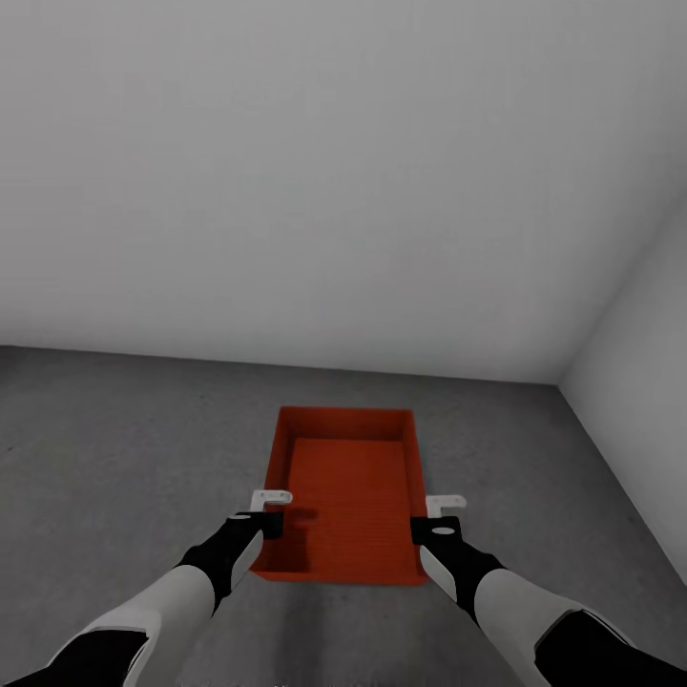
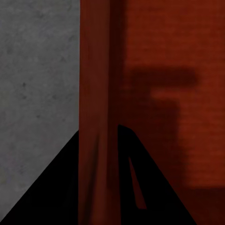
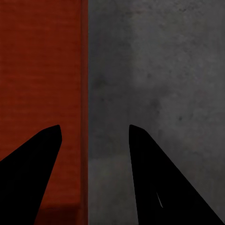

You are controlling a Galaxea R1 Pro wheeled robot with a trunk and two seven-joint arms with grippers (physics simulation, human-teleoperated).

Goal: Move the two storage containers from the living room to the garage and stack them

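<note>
One orange-red storage container (image 1: 348, 496) is held open side up above the dark grey concrete floor (image 1: 124, 458) of the garage, near a corner. My left gripper (image 1: 272, 520) is at its left wall, close to the near end. In the left wrist view the thin wall (image 2: 96, 70) runs pinched between the two dark fingers, so the left gripper (image 2: 98, 133) is shut on it. My right gripper (image 1: 427, 525) is at the right wall. There the fingers stand well apart, the right gripper (image 3: 93, 126) straddling the container's rim (image 3: 84, 56) without touching it.
A plain grey-white back wall (image 1: 286, 191) stands just beyond the container. A side wall (image 1: 639, 334) closes the right, meeting it in a corner. Bare concrete stretches to the left and toward me.
</note>
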